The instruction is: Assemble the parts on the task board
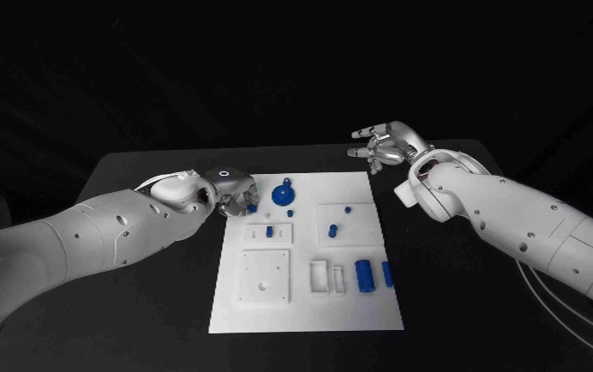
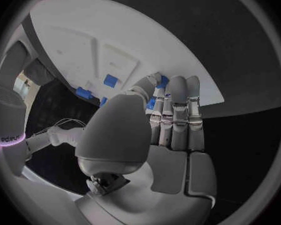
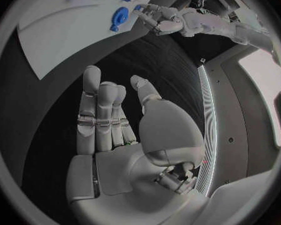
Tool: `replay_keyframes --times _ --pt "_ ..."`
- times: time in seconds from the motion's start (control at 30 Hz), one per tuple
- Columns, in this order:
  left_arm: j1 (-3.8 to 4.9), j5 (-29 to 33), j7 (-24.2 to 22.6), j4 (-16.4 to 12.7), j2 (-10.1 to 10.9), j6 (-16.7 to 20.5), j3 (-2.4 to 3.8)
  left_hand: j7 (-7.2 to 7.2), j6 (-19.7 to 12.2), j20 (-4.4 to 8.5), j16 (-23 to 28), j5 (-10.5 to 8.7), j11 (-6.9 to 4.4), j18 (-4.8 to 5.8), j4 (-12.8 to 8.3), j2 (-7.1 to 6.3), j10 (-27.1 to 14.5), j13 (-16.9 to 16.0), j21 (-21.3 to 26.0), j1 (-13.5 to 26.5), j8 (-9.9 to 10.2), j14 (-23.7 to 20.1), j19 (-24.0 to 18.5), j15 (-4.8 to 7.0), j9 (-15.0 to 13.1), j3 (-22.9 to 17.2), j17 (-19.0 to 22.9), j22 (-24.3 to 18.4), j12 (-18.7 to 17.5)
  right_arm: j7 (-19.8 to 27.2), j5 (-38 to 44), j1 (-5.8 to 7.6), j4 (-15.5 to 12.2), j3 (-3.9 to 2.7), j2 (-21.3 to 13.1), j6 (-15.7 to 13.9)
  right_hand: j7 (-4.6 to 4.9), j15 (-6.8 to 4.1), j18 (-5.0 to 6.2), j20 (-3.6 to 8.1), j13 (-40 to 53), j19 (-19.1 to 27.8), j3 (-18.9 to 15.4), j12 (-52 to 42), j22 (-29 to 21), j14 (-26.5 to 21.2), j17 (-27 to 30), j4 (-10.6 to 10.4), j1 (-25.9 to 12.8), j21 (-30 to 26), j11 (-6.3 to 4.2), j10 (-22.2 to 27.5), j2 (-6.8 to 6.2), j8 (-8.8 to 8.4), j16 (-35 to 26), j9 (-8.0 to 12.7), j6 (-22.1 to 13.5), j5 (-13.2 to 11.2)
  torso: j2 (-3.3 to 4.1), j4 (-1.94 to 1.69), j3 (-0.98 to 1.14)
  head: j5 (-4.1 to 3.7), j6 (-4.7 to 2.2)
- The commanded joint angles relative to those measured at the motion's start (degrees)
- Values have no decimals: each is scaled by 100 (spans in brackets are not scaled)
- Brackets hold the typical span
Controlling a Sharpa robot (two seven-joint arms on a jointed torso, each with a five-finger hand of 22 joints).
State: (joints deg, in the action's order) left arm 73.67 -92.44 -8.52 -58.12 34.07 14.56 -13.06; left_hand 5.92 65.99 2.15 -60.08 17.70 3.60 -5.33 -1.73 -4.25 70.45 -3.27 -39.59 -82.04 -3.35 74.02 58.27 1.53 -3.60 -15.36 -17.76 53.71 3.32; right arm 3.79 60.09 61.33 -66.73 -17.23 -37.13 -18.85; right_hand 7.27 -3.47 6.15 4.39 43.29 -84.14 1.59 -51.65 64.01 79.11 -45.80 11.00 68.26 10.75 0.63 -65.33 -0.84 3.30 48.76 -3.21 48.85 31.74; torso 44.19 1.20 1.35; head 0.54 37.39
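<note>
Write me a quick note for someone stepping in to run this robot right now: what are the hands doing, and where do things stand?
Left hand: at the task board's far left corner, fingers on a small blue part; a firm hold cannot be confirmed.
Right hand: open, empty, over the table beyond the board's far right corner.
Blue round part and two blue cylinders lie loose on the board.
Done: cannot tell. Left: most of the assembly.

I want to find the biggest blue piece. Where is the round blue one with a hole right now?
In the head view, the round blue part lies near the task board's far edge, left of centre, right beside the left hand, which reaches over the board's left edge.
</note>
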Motion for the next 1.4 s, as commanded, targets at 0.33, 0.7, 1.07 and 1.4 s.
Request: replay_keyframes --times 0.33,0.7,1.07,1.4 --pt "-35 189 -19 -322 181 102 222 -4 40 36 31 9 -9 -53 -8 -25 54 -6 -43 32 -27 62 41 3 -9 -58 -24 1 -2 -112 55 -18 -206 -4 -11 91 -21 -30 22 36 13 -178 49 -41 1 21 -9 -31 -89 30 -47 -22 31 6 -23 -17 213 18 -10 -10 3 37 -54" --pt "99 330 54 -717 365 100 441 -5 40 42 43 10 -11 -51 -14 -36 57 -6 -47 25 -25 73 46 6 -8 -64 -35 -5 -2 -482 -56 -24 -449 -3 -7 256 -57 -58 19 64 66 -201 114 -100 40 96 -43 -62 -160 129 -76 -75 62 20 17 -35 674 -18 -7 -11 -2 83 -113" --pt "224 405 180 -1250 529 52 583 -4 47 46 58 5 -12 -52 -26 -55 64 -6 -58 4 -26 77 46 9 -9 -69 -49 -6 -2 -1507 -623 -24 -756 10 45 791 -128 -109 -4 123 258 -210 667 -209 280 237 -324 -210 -308 649 -132 -215 -31 27 168 -58 1033 -187 -11 -8 -5 149 -210" --pt "448 412 317 -1739 655 -24 608 -5 54 46 62 -21 -13 -50 -17 -59 72 -6 -65 -2 -27 81 42 10 -9 -63 -60 -6 -2 -2771 -1862 -19 -937 144 228 1281 -154 -116 -80 143 689 -221 866 -498 491 339 -954 -513 -429 1154 -142 -439 -123 28 588 -59 1102 -339 -54 -11 -14 194 -244"
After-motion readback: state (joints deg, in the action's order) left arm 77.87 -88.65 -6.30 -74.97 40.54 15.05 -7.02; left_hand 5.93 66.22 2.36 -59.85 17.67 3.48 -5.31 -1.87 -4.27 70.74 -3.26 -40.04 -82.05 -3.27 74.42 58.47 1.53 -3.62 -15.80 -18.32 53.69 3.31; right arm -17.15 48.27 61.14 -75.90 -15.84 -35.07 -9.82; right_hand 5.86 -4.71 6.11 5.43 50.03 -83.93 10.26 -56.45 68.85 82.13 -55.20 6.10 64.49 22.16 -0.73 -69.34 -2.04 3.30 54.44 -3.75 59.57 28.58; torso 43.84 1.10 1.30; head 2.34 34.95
